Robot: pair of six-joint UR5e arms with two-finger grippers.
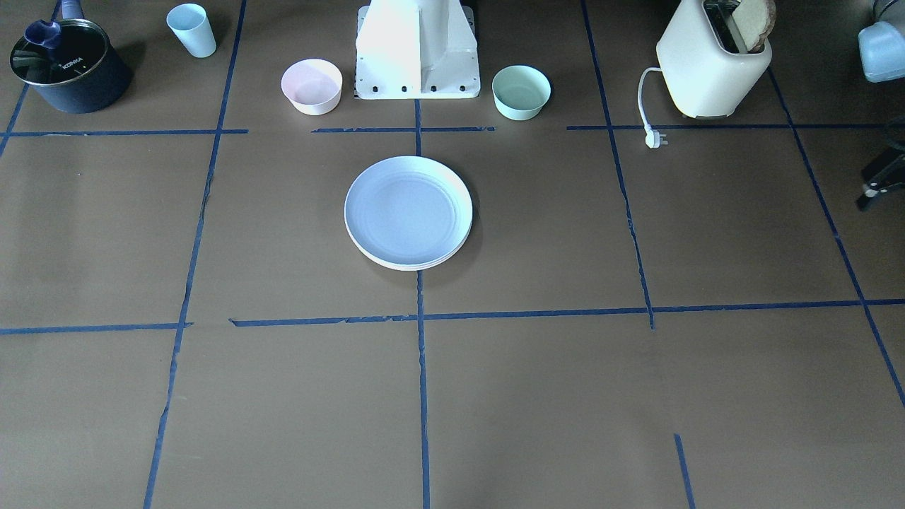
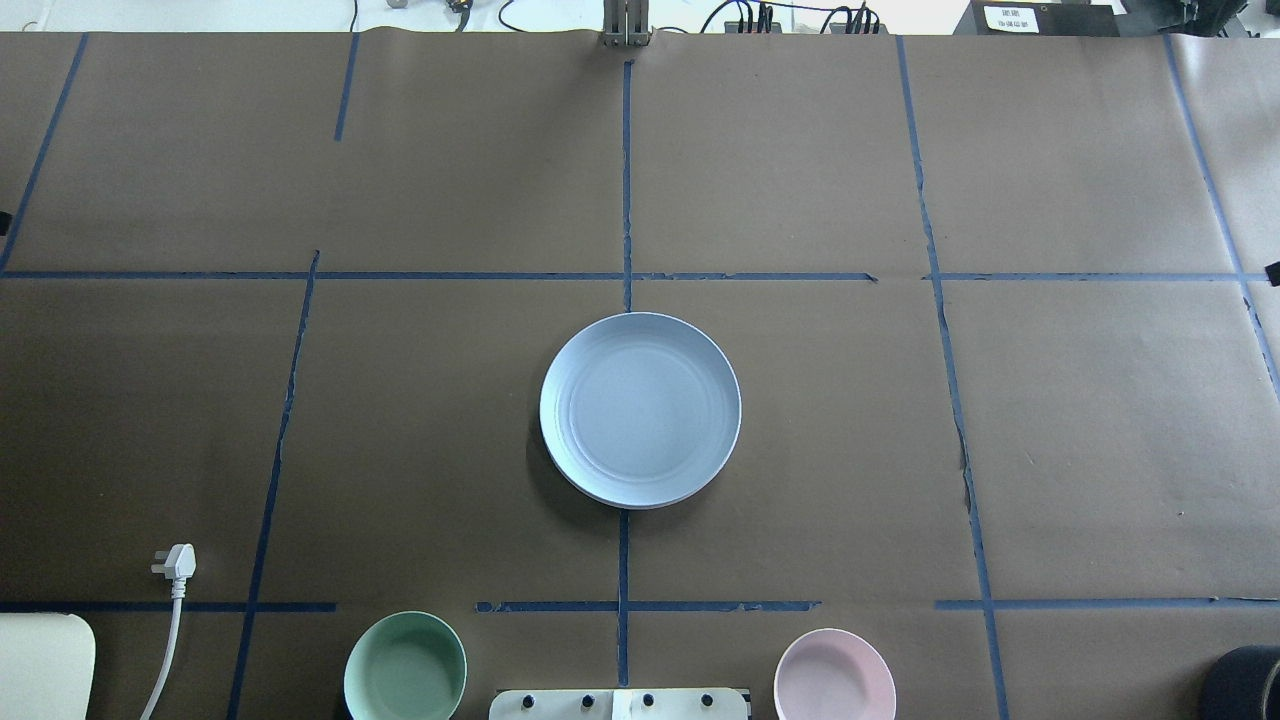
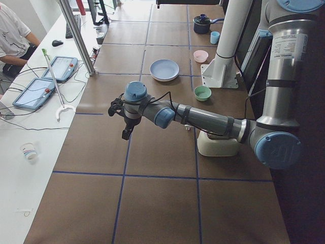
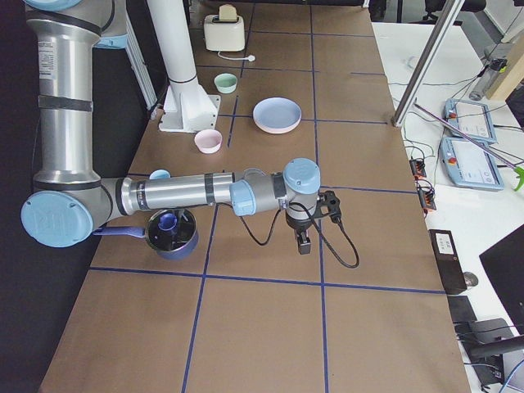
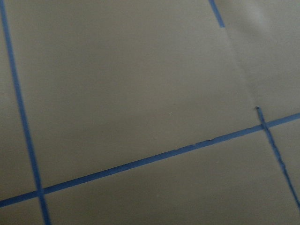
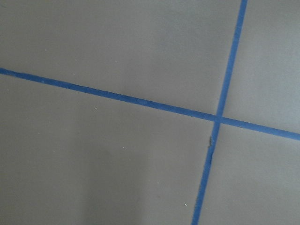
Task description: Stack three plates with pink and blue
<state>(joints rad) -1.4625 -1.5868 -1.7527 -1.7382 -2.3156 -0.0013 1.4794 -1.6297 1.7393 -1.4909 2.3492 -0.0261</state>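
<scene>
Where the plates lie: the blue plate (image 1: 408,211) rests on the surface (image 1: 636,396) straight in front of the robot base (image 1: 417,63), apart from it, over the centre tape line.
Under the blue plate: pale rims (image 1: 417,265) of other plates show at the edge turned away from the base, so the blue one is the top of a stack; if those rims are pink or cream, I cannot tell.
Left tool (image 3: 125,133): it hangs pointing down over the surface, well apart from the base on the robot's left side. It is seen only from the side, so I cannot tell if its fingers are apart or together. It holds nothing that I can see.
Right tool (image 4: 304,243): it hangs pointing down, well apart from the base on the robot's right side; the state of its fingers I cannot tell either.
Wrist views: only brown paper and blue tape lines.
Beside the base: a pink bowl (image 1: 312,86) on the robot's right, a green bowl (image 1: 521,92) on its left.
Farther from the base: a toaster (image 1: 710,67) with its plug (image 1: 655,138) on the left; a cup (image 1: 191,30) and a dark pot (image 1: 67,67) on the right.
</scene>
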